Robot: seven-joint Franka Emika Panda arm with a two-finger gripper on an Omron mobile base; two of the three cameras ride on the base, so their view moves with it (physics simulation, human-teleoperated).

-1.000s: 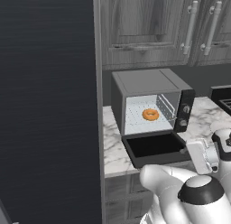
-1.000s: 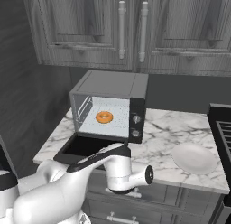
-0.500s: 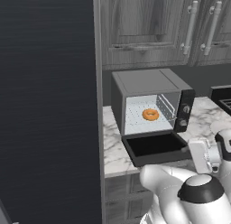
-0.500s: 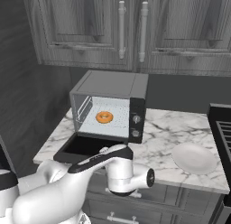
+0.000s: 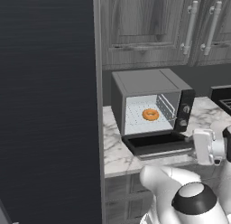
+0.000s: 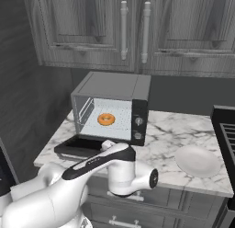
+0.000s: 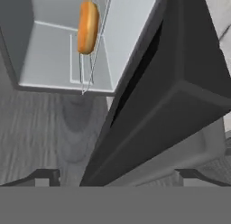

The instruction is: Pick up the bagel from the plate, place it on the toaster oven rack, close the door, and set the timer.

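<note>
While you are looking over the arm, the bagel (image 5: pixel 150 114) is sitting on the rack (image 5: pixel 140 121) inside the toaster oven (image 5: pixel 149 85), roughly at the middle of the rack's width and towards its back; the oven is standing at the rear of the marble counter (image 6: pixel 183 130), near the counter's left end and close under the upper cabinets (image 6: pixel 137 29); the door (image 5: pixel 158 144) is still open but tilted partway up from flat, with its silver bar handle along the outer long edge; you are seeing the two control knobs (image 6: pixel 138 128) stacked on the dark panel at the oven's right side; the white plate (image 6: pixel 198 161) is resting bare near the counter's right end, close to the front edge and well apart from the oven; the gripper (image 7: pixel 115 175) is hovering low in front of the counter, just beside the open door's outer edge, and in the hand view its two dark fingertips (image 7: pixel 43 177) are standing wide apart at the bottom with nothing between them; that view is rolled, so the door is cutting across it as a dark slanted slab and the bagel is appearing edge-on against the pale interior; whether the fingertips are touching the door you cannot tell.
</note>
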